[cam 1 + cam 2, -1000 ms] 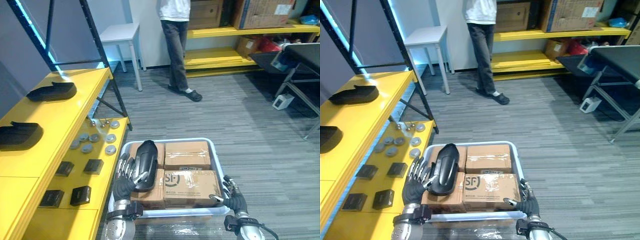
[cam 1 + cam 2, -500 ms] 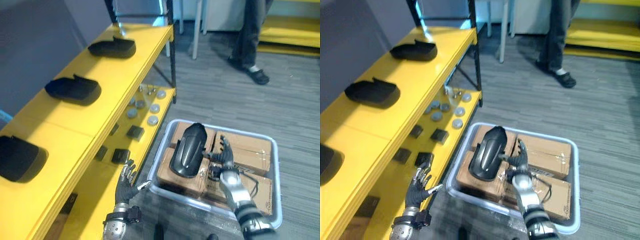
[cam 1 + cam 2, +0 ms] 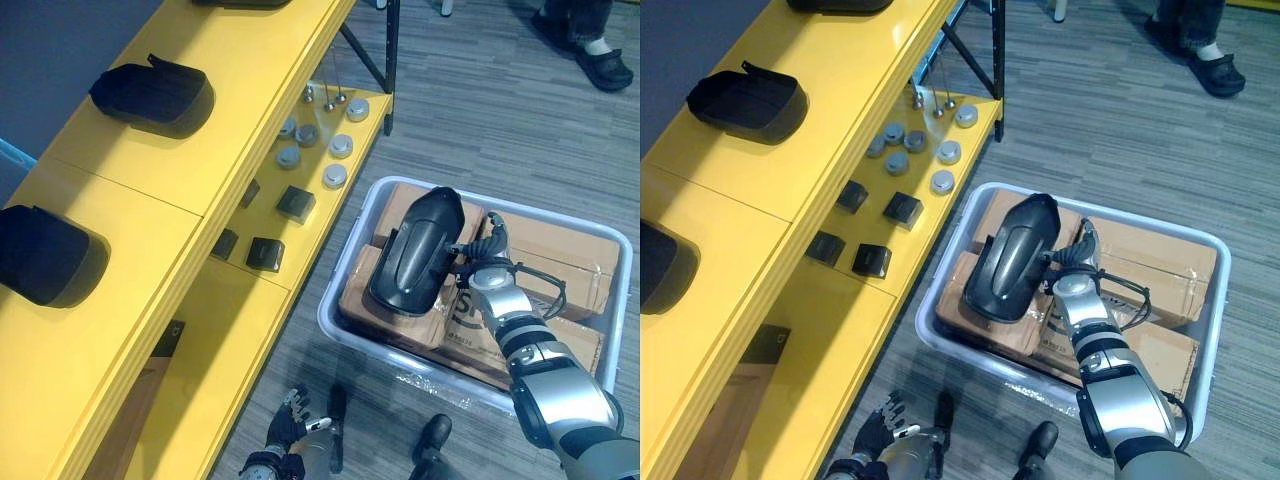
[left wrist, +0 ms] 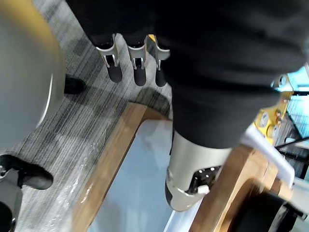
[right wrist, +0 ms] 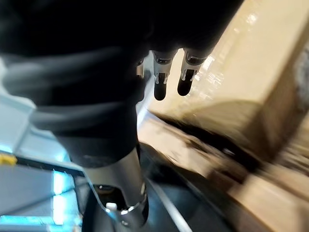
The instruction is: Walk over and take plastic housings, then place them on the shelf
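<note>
While the left eye view looks down, a housing (image 3: 415, 250) lies on boxes (image 3: 560, 240) in a bin (image 3: 345, 258) beside the shelf (image 3: 250, 90), with the right robot hand (image 3: 492, 270) just beside it. The left wrist view shows the left robot hand (image 4: 137, 65) straight-fingered and empty. The right wrist view shows that hand's fingers straight, slightly spread.
</note>
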